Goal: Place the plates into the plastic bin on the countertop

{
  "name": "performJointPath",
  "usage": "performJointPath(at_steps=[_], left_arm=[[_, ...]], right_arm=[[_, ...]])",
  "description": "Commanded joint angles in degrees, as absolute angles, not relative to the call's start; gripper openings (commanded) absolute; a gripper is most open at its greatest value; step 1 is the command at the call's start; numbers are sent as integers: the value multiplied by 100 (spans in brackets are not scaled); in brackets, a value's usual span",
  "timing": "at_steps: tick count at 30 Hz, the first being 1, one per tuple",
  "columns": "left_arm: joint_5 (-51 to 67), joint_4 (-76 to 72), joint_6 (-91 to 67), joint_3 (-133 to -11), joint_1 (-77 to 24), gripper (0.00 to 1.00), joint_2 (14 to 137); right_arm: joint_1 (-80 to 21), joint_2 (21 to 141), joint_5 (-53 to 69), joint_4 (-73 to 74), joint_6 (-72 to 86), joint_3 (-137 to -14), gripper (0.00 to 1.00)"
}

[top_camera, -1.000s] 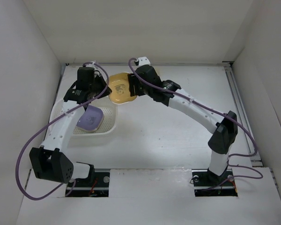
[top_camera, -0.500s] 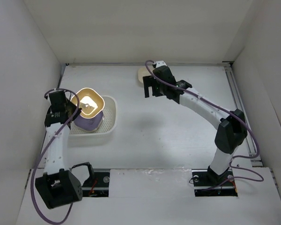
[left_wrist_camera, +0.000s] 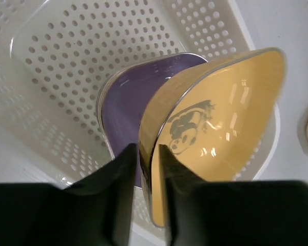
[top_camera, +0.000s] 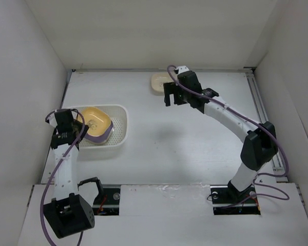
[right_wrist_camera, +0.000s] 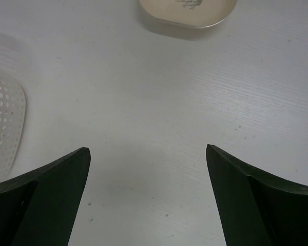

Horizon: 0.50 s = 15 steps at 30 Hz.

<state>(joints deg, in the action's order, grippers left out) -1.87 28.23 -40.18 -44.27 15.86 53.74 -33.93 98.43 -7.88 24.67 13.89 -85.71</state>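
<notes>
Over the plastic bin (top_camera: 121,126) we're pinching the tilted orange-yellow plate (left_wrist_camera: 220,118) with the left gripper (left_wrist_camera: 148,151), right gripper (right_wrist_camera: 146,149) gaping by the cream plate (right_wrist_camera: 187,10), probably risking a crooked landing on the purple plate (left_wrist_camera: 124,107).

White arms (top_camera: 226,115), black joints (top_camera: 256,146), purple cables (top_camera: 41,218)

Bright diffuse light, soft shadows, glare on yellow plate (left_wrist_camera: 231,118)

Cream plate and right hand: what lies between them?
Only bare countertop lies between the right hand and the cream plate; the right wrist view shows it.
</notes>
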Motion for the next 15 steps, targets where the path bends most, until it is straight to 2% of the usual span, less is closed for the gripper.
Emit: performJointPath(at_steps=[1, 3, 4, 5, 10, 12, 15], left_arm=[[-203, 2602, -4105, -4447, 1600, 26, 5475], [-202, 2602, -4104, -4447, 1600, 57, 5476], [-150, 2602, -4104, -4447, 1600, 87, 5397], [-149, 2602, -4104, -4447, 1600, 99, 5344], [157, 2602, -3886, -4561, 1600, 100, 4836], [333, 2602, -3806, -4640, 1600, 100, 4659], [413, 2662, -3472, -4886, 1600, 100, 4474]], right_arm=[[-3252, 9545, -694, 2048, 1274, -8604, 100], [-3190, 9545, -633, 2048, 1274, -8657, 100], [-3130, 9545, -633, 2048, 1214, -8657, 100], [-3129, 9545, -633, 2048, 1213, -8709, 100], [-2700, 10001, -415, 2048, 1055, -9314, 100], [-2532, 10545, -352, 2082, 968, -9692, 100], [-2303, 11579, -237, 2572, 774, -11009, 100]])
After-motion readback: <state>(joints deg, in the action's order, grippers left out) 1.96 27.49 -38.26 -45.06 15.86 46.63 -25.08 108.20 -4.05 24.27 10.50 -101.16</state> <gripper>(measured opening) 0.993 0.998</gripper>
